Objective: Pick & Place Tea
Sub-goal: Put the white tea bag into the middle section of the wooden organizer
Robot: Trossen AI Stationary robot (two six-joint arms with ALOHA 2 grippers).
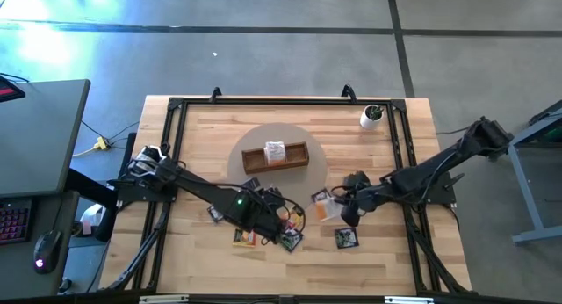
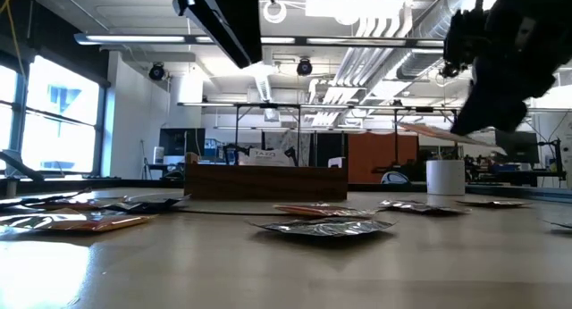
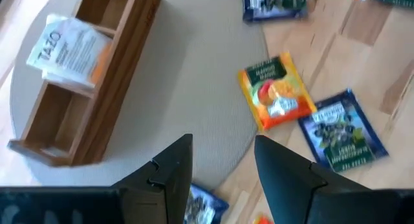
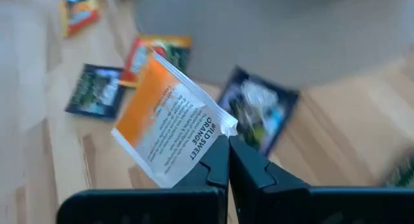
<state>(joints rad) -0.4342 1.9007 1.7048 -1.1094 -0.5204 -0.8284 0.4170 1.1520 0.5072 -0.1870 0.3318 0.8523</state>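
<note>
Right gripper (image 4: 228,160): fingers pressed together on one corner of a white-and-orange square paper tea sachet (image 4: 173,128) printed "Wild Sweet Orange"; the sachet is lifted clear of the light wooden table (image 4: 58,166) and sticks out tilted beyond the fingertips. Below and just past the held sachet, loose flat sachets lie on the boards: a dark foil one (image 4: 257,117) nearest the fingers, a dark green-labelled one (image 4: 97,90) to the side, a red-orange one (image 4: 143,52) beyond, another orange one (image 4: 79,11) farther off. Past these begins the round grey mat (image 4: 272,23). Left gripper (image 3: 223,160): fingers apart, nothing between them, hovering over the mat's edge. Closest beyond its fingertips lie a yellow-orange sachet (image 3: 277,91) and a blue-patterned sachet (image 3: 339,130) touching it on the bare wood; a further dark blue sachet (image 3: 274,4) lies beyond. Farther out on the mat stands the brown wooden three-compartment tray (image 3: 123,62), with a white-and-orange "Tazo" sachet (image 3: 68,48) leaning in its middle compartment. Farthest, at the table's back corner, a small white cup with green inside (image 1: 372,116).
</note>
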